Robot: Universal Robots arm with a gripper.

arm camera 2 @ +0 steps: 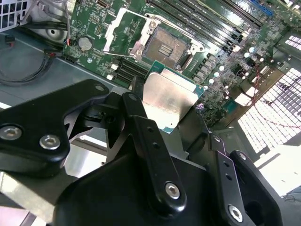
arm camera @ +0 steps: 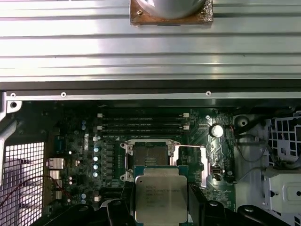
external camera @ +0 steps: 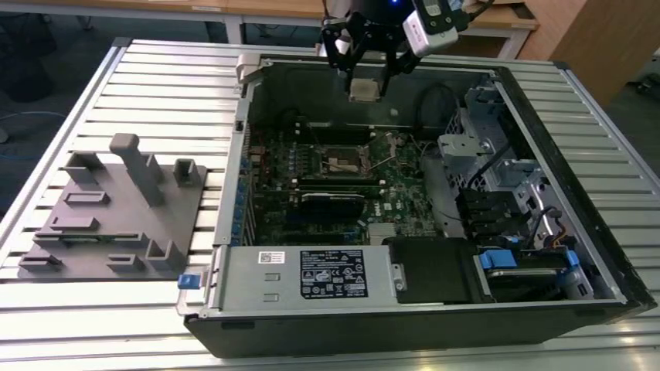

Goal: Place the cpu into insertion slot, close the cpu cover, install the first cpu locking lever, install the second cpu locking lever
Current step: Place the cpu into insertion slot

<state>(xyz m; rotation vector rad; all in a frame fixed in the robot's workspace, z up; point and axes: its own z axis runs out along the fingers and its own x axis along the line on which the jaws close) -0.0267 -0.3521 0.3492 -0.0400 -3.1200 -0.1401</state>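
Aloft, cpu (arm camera: 161, 197) between the jaws

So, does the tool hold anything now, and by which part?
Yes, the tool holds the cpu by two opposite side edges.

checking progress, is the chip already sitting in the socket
No, the chip is held between the fingers, apart from the socket, which lies open and bare.

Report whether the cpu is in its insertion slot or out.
Out. The pincer holds the cpu in the air, and the insertion slot lies bare.
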